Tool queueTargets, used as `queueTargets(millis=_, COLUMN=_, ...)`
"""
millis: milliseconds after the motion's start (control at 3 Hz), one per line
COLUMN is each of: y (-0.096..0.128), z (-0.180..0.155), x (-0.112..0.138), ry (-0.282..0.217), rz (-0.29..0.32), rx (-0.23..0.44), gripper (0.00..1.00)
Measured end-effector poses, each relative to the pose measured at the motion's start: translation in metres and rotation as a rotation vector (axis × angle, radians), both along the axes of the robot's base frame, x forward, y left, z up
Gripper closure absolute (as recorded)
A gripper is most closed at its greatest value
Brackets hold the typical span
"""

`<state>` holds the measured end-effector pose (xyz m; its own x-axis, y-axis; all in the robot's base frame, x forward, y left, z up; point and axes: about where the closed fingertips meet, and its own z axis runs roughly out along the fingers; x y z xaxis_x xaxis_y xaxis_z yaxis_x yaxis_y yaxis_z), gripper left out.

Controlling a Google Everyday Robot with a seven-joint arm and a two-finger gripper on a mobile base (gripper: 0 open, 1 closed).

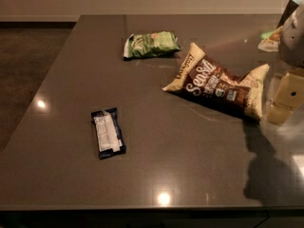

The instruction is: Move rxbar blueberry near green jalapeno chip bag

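The rxbar blueberry (108, 132) lies flat on the dark grey table (180, 170), front left, its dark navy wrapper showing a white label panel. The green jalapeno chip bag (151, 44) lies crinkled near the table's back middle, well apart from the bar. My gripper (284, 101) hangs at the right edge of the view, just right of the brown bag, far from both the bar and the green bag. It holds nothing that I can see.
A larger brown and cream "Sea Salt" chip bag (218, 87) lies between the green bag and my gripper. Another pale and green packet (270, 39) sits at the back right. The table's left edge drops to a dark floor (23, 65).
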<state>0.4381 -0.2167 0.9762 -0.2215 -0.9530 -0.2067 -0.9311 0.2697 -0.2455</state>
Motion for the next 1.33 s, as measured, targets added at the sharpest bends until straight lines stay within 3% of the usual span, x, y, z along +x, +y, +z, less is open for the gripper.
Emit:
queueTargets(millis=333, y=0.0, z=0.001, x=0.0, ry=-0.002, rz=0.0, rx=-0.001, gripper=0.0)
queueTargets(millis=667, y=0.02, z=0.001, x=-0.005, ry=-0.011, rz=-0.002, rx=0.004, gripper=0.0)
queueTargets(millis=1000, y=0.056, z=-0.006, x=-0.014, ry=-0.018, rz=-0.016, rx=0.021, gripper=0.0)
queueTargets(millis=1333, y=0.107, z=-0.023, x=-0.023, ry=-0.005, rz=-0.044, rx=0.064, gripper=0.0)
